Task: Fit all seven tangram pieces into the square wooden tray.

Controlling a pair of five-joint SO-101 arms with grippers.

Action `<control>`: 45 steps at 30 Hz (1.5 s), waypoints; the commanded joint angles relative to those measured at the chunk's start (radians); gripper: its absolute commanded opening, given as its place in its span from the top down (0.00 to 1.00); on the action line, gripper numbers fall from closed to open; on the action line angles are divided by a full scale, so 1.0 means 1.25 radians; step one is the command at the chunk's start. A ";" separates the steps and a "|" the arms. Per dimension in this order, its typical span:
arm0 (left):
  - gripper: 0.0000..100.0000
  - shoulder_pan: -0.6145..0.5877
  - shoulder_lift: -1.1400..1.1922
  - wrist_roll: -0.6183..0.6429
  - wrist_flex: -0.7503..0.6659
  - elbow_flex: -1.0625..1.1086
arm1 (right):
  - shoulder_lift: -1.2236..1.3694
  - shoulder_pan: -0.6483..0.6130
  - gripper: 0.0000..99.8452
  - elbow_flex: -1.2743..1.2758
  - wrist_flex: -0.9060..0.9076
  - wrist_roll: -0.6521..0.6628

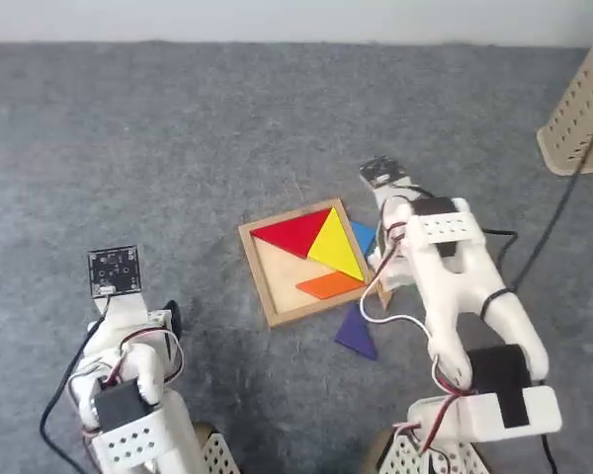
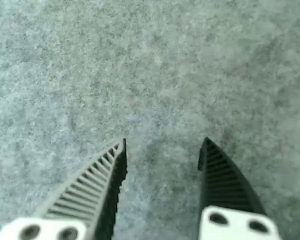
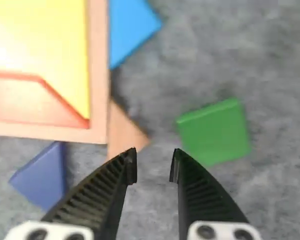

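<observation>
**Three pieces in the wooden tray (image 1: 255,277), four out on the carpet (image 1: 178,148)**

Stretched forward along the tray's right side: the right arm (image 1: 455,286), wrist bent down over the carpet just off the rim. Held low there, the right gripper (image 3: 153,165), fingers released with a narrow gap and nothing between them. Just ahead of one fingertip, a tan triangle (image 3: 122,132) just beside the outside of the rim. Off to the other side of the tips, near but apart, a green square (image 3: 215,131) flat on the carpet.

Folded back at the near left of the table, well apart from the tray: the left arm (image 1: 128,385). Over bare carpet, the left gripper (image 2: 164,150), fingers spread wide and grasping nothing.

Inside the tray: a red triangle (image 1: 298,233), a yellow triangle (image 1: 334,245) touching it, and an orange piece (image 1: 328,285) along the near-right edge. Outside the right rim, partly under the arm, a light blue piece (image 1: 364,235). Just beside the tray's near corner, a dark blue triangle (image 1: 357,332).
</observation>
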 commanded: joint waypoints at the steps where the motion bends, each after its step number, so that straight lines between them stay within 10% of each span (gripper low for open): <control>1: 0.77 0.001 -0.009 0.007 0.002 -0.004 | -0.014 -0.040 0.88 -0.031 0.013 0.009; 16: 0.77 0.001 -0.009 0.007 0.002 -0.004 | -0.004 -0.082 0.87 0.021 -0.018 0.068; 23: 0.77 0.001 -0.009 0.007 0.002 -0.004 | -0.002 -0.079 0.70 0.023 -0.023 0.069; 45: 0.77 0.001 -0.009 0.007 0.002 -0.004 | 0.096 -0.063 0.81 0.018 -0.078 0.048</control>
